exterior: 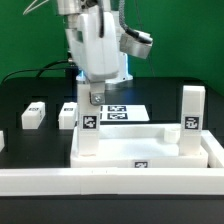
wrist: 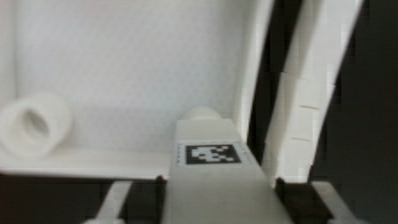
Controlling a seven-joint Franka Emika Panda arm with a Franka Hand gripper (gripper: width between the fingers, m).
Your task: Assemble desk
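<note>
The arm (exterior: pixel 95 40) reaches down over the bench (exterior: pixel 30 90), and the jaws are closed part-way onto an upright white leg (exterior: pixel 90 130), gripping its top end. In the wrist view the fingers (wrist: pixel 128 203) press on both sides of that leg (wrist: pixel 214 150), whose black-and-white tag faces the camera.

The leg stands at the corner of the flat white panel (exterior: pixel 130 146) on the exterior view's left. Whether its foot is seated in a socket cannot be told. A round socket (wrist: pixel 32 128) in the panel floor lies off to one side of it in the wrist view, with nothing in it.

A second leg (exterior: pixel 191 115) stands upright at the panel's corner on the exterior view's right – well apart from the held one. Two loose legs (exterior: pixel 33 114) (exterior: pixel 68 114) lie flat on the bench on the exterior view's left, near each other but not touching. The marker board (exterior: pixel 122 112) lies behind the panel, and the long white rail (exterior: pixel 110 182) runs along the front – the panel sits just behind it.
</note>
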